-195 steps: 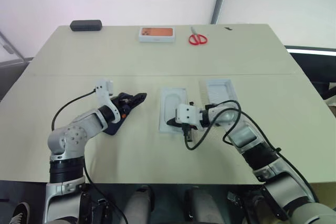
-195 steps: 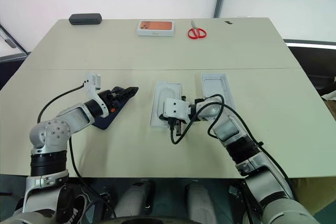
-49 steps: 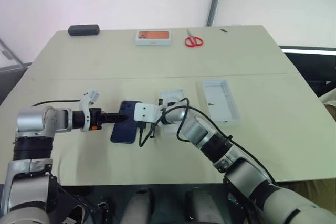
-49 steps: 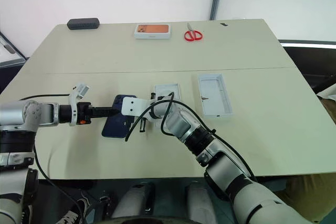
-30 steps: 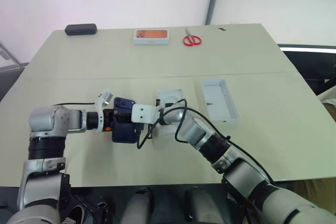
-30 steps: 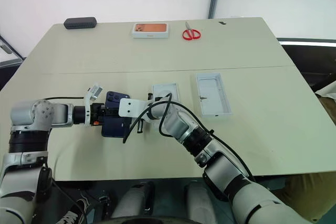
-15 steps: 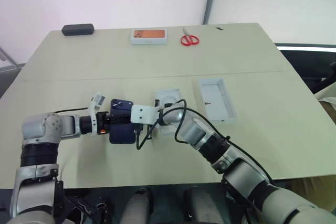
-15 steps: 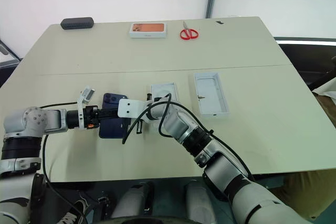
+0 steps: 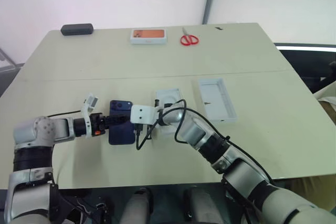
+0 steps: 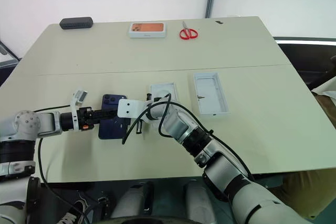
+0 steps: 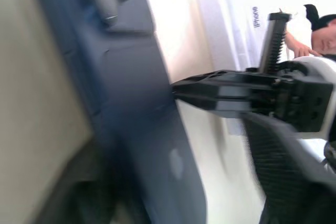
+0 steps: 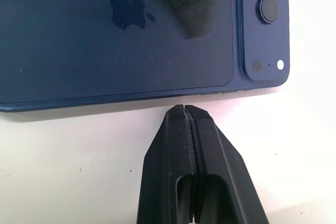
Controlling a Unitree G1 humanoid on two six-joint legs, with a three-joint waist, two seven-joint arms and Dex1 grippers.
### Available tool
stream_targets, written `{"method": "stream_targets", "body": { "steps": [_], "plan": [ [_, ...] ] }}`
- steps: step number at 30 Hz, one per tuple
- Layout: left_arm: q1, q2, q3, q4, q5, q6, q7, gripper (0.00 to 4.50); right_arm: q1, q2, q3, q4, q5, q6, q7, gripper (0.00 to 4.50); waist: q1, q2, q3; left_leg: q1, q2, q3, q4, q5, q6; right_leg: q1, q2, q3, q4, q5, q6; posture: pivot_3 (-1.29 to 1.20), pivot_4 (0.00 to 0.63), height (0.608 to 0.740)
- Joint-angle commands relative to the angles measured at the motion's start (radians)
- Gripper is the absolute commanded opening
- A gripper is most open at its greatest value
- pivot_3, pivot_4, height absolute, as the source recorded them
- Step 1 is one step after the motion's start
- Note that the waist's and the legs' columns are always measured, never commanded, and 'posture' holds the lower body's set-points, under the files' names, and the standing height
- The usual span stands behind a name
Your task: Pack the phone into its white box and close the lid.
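The phone (image 9: 122,122) lies back-up on the table (image 9: 157,66), left of centre and towards the near side. Its long axis runs near to far, with the full-width camera bump at the far end, its lenses towards the left corner. Its near short edge sits well in from the table's near edge.

The left gripper (image 9: 113,121) reaches in from the left, level with the phone's far half, its black fingers over the phone's left long edge; whether they are pinching the phone or merely half spread around it I cannot tell. The right gripper (image 12: 183,109) comes from the right with its fingers pressed together, empty, the tip set against the phone's right long edge with only a hair of table showing between them.

The white box (image 9: 169,97) lies just right of the phone, partly under the right wrist, its long axis also near to far. The lid (image 9: 217,99) lies further right, inside up, parallel to the box and apart from it.

To the left of the phone, bare tabletop runs out to the left edge, crossed only by the left arm. At the far edge, well apart, sit a dark case (image 9: 76,29), a white box with an orange picture (image 9: 149,35) and red scissors (image 9: 189,39).
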Motion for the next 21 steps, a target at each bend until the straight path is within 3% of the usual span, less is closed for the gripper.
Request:
{"method": "stream_targets", "body": {
  "steps": [1, 3, 16, 18, 21],
  "plan": [
    [0.008, -0.022, 0.023, -0.013, -0.035, 0.025, 0.013, 1.48, -0.002, 0.005, 0.003, -0.009, 0.001, 0.0, 0.001, 0.0, 0.003, 0.0, 0.0, 0.0, 0.0, 0.0, 0.0, 0.0, 0.0, 0.0, 0.0, 0.0, 0.0, 0.0, 0.0, 0.0, 0.15, 0.74],
    [0.015, -0.027, 0.029, -0.021, -0.053, 0.039, 0.003, 0.55, 0.0, 0.004, 0.004, -0.011, 0.001, 0.002, 0.001, 0.0, 0.005, -0.001, 0.0, 0.0, 0.0, 0.0, 0.0, 0.0, 0.0, 0.0, 0.0, 0.0, 0.0, 0.0, 0.0, 0.0, 0.15, 0.74],
    [0.036, -0.019, 0.056, -0.022, -0.087, 0.045, 0.021, 0.55, 0.006, 0.002, 0.008, -0.023, 0.0, 0.004, 0.004, 0.0, 0.005, -0.001, 0.0, 0.0, 0.0, 0.0, 0.0, 0.0, 0.0, -0.001, 0.0, 0.0, 0.0, 0.0, -0.001, 0.0, 0.15, 0.74],
    [0.035, -0.02, 0.069, -0.006, -0.089, 0.047, 0.028, 0.05, 0.006, 0.001, 0.005, -0.024, 0.002, 0.002, 0.005, 0.0, 0.005, -0.001, 0.0, 0.0, 0.0, 0.0, -0.001, 0.0, 0.0, -0.001, 0.0, 0.0, 0.0, 0.0, -0.001, 0.0, 0.15, 0.74],
    [0.04, -0.022, 0.081, -0.004, -0.098, 0.033, 0.031, 0.02, 0.016, -0.002, -0.027, -0.055, 0.042, 0.008, 0.025, 0.0, 0.005, -0.002, 0.0, -0.001, 0.0, 0.0, -0.001, 0.0, 0.0, -0.001, 0.0, 0.0, 0.0, 0.0, -0.001, 0.0, 0.15, 0.74]
  ]
}}
